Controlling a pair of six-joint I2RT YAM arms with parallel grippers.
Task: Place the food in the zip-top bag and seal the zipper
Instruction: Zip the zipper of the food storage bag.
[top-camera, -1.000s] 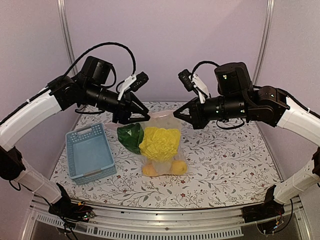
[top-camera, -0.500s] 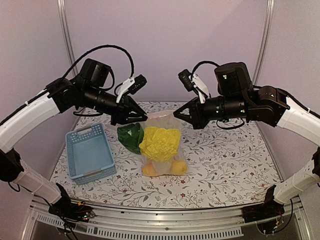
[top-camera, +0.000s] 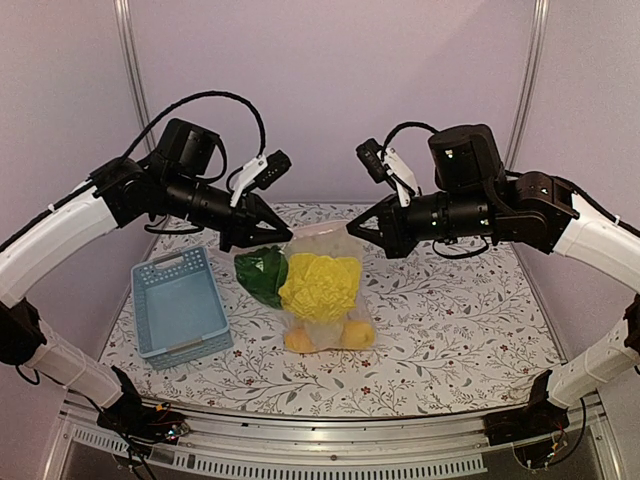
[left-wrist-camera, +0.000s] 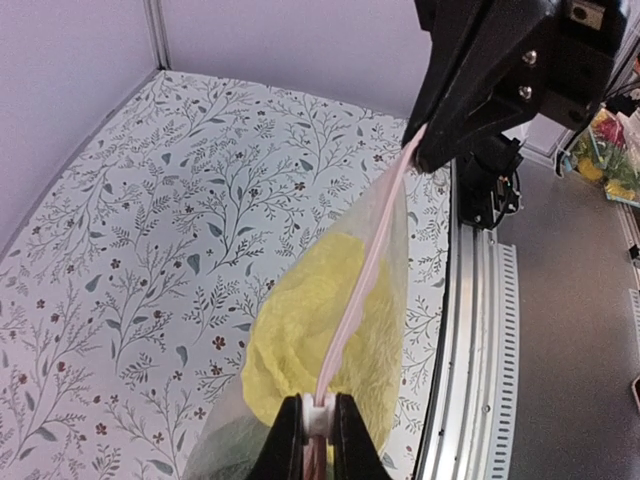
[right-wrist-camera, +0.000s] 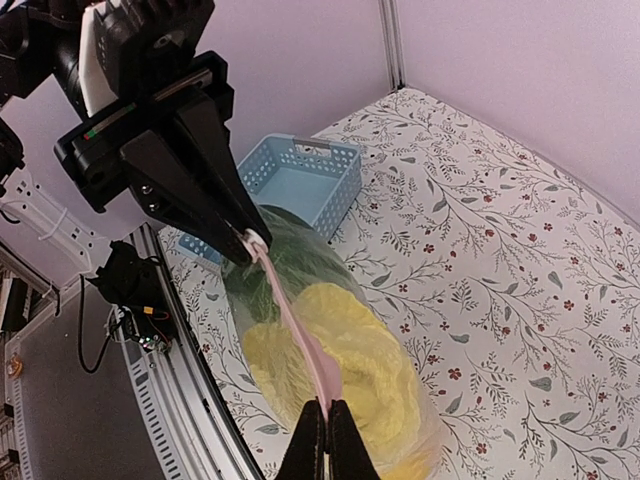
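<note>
The clear zip-top bag hangs stretched between my two grippers, its bottom on the table. Inside it are the pale-yellow cabbage, the dark-green bok choy, a yellow fruit and an orange fruit. The zipper shows as a pink strip along the mouth, pulled taut. My left gripper is shut on the white slider partway along the strip. My right gripper is shut, pinching the strip's right end. In the top view the left gripper and right gripper face each other above the food.
A light-blue slotted basket stands empty on the floral tabletop, left of the bag. The metal rail of the table's near edge runs close beside the bag. Purple walls close in the back and sides.
My left gripper's jaws have closed on the slider partway along the bag's mouth, and that arm has drawn slightly left. The right arm and the bag have held still.
</note>
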